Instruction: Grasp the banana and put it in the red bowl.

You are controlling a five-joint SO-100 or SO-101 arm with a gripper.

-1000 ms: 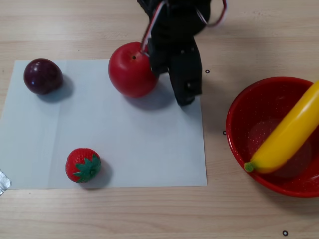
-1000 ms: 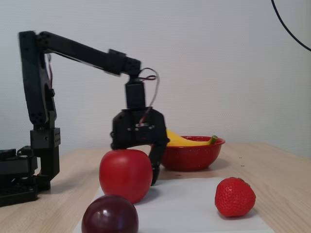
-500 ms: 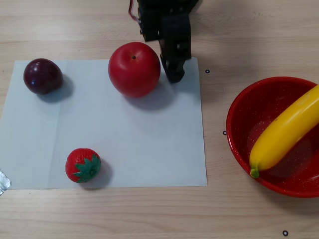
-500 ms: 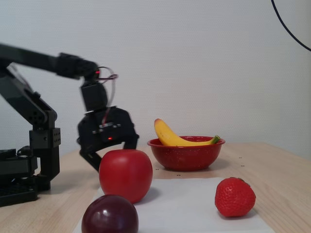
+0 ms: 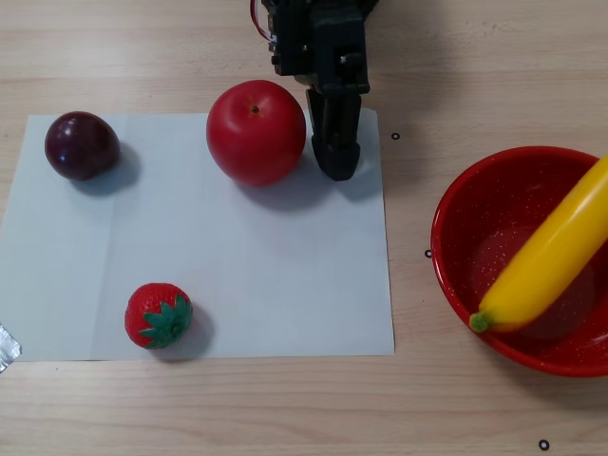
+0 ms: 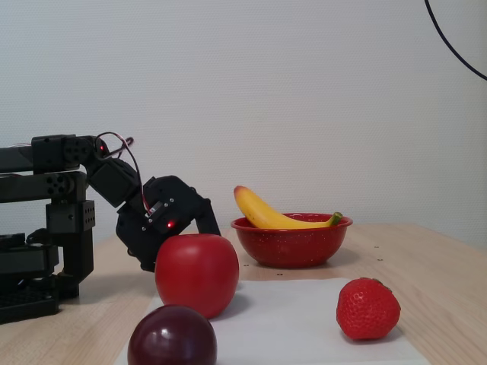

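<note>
The yellow banana [image 5: 549,255] lies slanted in the red bowl [image 5: 454,213] at the right of the other view, its green tip near the bowl's front rim. In the fixed view the banana [image 6: 263,214] sticks up out of the bowl [image 6: 293,245] on the left side. My gripper [image 5: 335,167] is far from both, at the top middle beside the red apple, with its jaws together and nothing held. In the fixed view the gripper [image 6: 207,226] hangs low, partly behind the apple.
A red apple [image 5: 256,131], a dark plum [image 5: 82,144] and a strawberry [image 5: 158,315] rest on a white paper sheet [image 5: 275,275]. The folded arm and its base [image 6: 34,266] fill the left of the fixed view.
The arm has drawn back and folded down low toward its base, the gripper ending beside the apple. The banana rocked a little inside the bowl.
</note>
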